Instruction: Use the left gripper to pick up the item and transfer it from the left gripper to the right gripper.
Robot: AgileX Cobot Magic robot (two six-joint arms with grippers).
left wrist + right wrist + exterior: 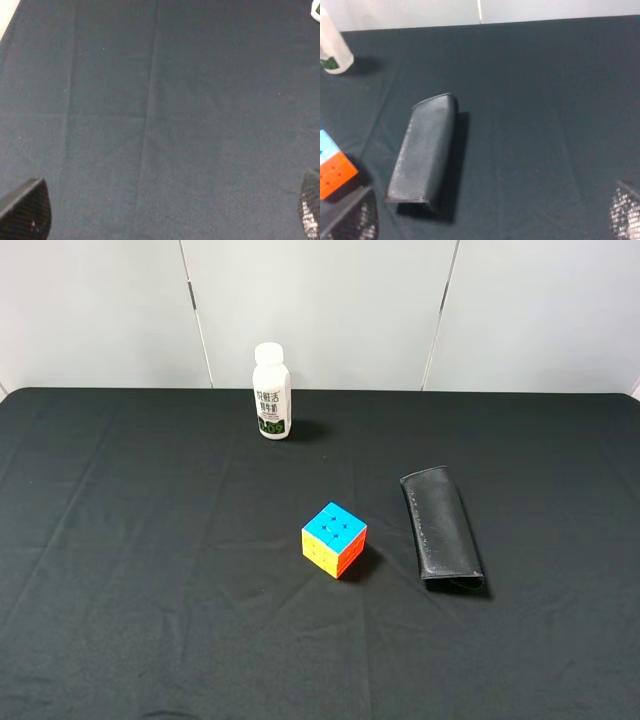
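A multicoloured plastic puzzle cube [334, 539] sits mid-frame on the black cloth tabletop [150, 570]; left tool [165, 210] and right tool [490, 212] both gape wide, empty.

Your left claw [165, 210] hangs over bare dark cloth on the surface [160, 100], fingertips [27, 212] spread wide at opposite frame corners, nothing between them. A sliver of a white object [316, 9] shows at one frame corner.

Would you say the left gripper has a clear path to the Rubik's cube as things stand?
Probably yes. The Rubik's cube sits alone mid-table, apart from the white bottle behind it and the black case to its right. The left gripper looks open, with only bare cloth under it.
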